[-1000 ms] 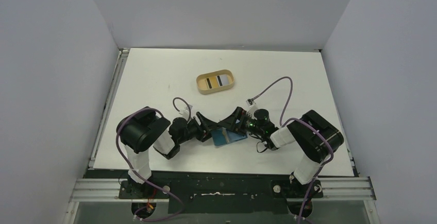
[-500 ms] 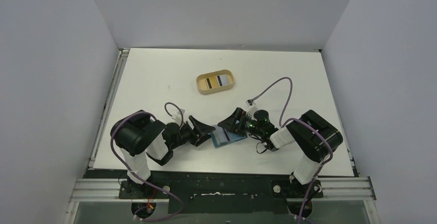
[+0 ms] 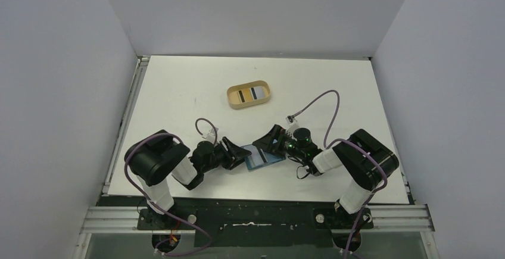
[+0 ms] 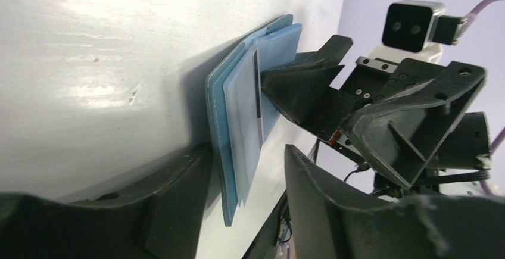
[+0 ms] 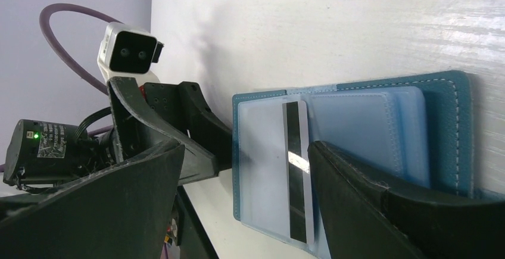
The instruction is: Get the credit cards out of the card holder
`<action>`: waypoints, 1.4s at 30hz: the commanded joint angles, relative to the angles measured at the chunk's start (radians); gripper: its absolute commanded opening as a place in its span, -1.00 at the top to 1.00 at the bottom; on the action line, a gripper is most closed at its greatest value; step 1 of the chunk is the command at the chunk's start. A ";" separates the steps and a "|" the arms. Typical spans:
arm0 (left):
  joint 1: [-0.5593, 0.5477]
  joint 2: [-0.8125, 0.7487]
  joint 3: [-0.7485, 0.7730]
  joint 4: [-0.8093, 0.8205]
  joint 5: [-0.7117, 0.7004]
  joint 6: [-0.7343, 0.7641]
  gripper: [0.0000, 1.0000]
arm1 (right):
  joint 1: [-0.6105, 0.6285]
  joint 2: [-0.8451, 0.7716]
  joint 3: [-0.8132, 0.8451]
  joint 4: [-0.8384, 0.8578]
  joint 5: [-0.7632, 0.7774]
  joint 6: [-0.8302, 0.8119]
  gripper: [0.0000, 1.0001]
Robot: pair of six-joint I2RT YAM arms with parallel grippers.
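Nearest the arm bases, close to the front edge of the white table, the two grippers face each other with the card holder between them. The left gripper is partly open. Its fingers straddle the holder's near edge, one on each side, and a narrow gap shows between the upper finger and the card, so nothing is clamped. The right gripper is spread wide and grasps nothing. One of its fingers rests against the holder's light blue inner pocket (the other stands clear above it).

The holder lies open and tilted, its edge at the left gripper raised off the table, teal cover down. A pale credit card with a dark stripe lies on the leaf nearer the left gripper. Whether it sits inside a pocket or on top cannot be told.

Beyond the grippers the table is open white surface, with free room to either side of the holder. Further back, well apart, sits a tan oval tray holding a few small flat pieces, too small to make out. Grey walls close in the left, right and far sides.
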 commanded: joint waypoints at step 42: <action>-0.001 0.177 0.063 0.216 -0.008 0.098 1.00 | 0.087 -0.030 0.028 -0.195 -0.039 -0.075 -0.63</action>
